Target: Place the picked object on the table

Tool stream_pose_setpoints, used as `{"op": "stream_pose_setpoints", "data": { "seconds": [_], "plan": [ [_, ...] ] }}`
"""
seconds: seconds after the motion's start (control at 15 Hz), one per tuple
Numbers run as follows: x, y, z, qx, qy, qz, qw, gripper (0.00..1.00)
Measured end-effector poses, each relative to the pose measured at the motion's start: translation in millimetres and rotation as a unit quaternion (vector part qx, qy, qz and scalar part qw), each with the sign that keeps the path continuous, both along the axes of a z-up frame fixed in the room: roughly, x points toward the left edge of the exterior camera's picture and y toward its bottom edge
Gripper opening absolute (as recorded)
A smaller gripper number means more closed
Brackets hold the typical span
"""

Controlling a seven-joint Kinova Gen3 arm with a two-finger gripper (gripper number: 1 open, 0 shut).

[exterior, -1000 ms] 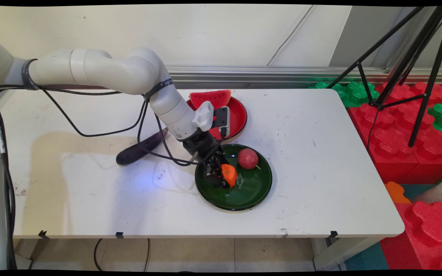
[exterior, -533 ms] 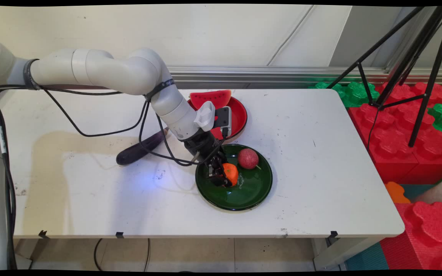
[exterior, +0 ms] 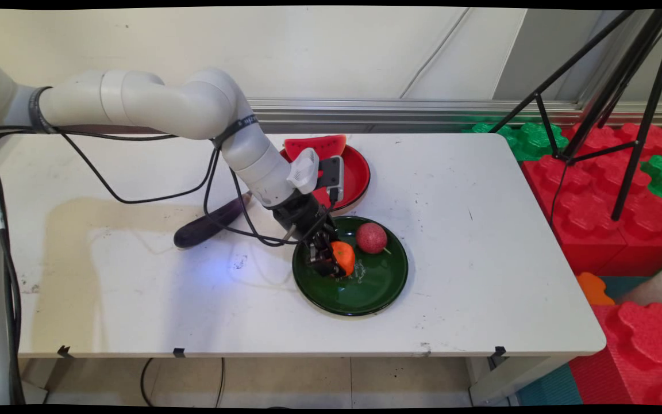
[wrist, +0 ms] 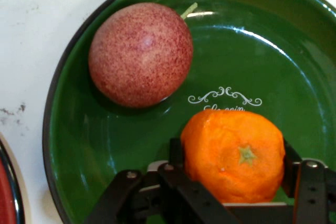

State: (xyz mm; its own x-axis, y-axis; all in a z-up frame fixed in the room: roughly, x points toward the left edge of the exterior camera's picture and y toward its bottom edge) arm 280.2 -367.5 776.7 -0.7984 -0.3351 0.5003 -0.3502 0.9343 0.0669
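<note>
An orange tangerine [wrist: 235, 155] sits between my gripper's fingers, and the gripper [exterior: 331, 261] is shut on it over the left part of a dark green plate [exterior: 377, 287]. In the hand view the green plate [wrist: 273, 40] fills most of the picture. A speckled red round fruit [exterior: 371, 237] lies on the same plate, just right of the tangerine; the hand view shows this red fruit [wrist: 140, 53] up and to the left, apart from the tangerine.
A red bowl [exterior: 357, 178] with a watermelon slice [exterior: 315, 145] stands behind the green plate, partly hidden by the arm. A dark purple eggplant [exterior: 207, 226] lies on the white table [exterior: 480, 241] to the left. Foam blocks and a black tripod stand at the right.
The gripper with the tangerine has shifted a little toward the back of the plate. The red fruit has stayed where it was.
</note>
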Motion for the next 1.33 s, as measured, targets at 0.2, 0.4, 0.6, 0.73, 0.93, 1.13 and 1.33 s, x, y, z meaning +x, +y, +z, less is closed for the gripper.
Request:
{"op": "stream_pose_setpoints", "data": {
  "seconds": [0.2, 0.4, 0.6, 0.73, 0.93, 1.13, 1.33],
  "plan": [
    [5, 3, 9, -0.007, 0.003, 0.0, 1.0, 0.0],
    [13, 9, 24, -0.015, 0.009, 0.003, 0.9998, 0.0],
    [24, 17, 43, -0.02, 0.017, 0.014, 0.9996, 0.0],
    [31, 22, 54, -0.022, 0.022, 0.018, 0.9994, 0.0],
    [49, 34, 78, -0.027, 0.03, 0.029, 0.9988, 0.0],
    [63, 42, 94, -0.028, 0.035, 0.038, 0.9983, 0.0],
    [79, 51, 108, -0.029, 0.037, 0.049, 0.9977, 0.0]
  ]
}}
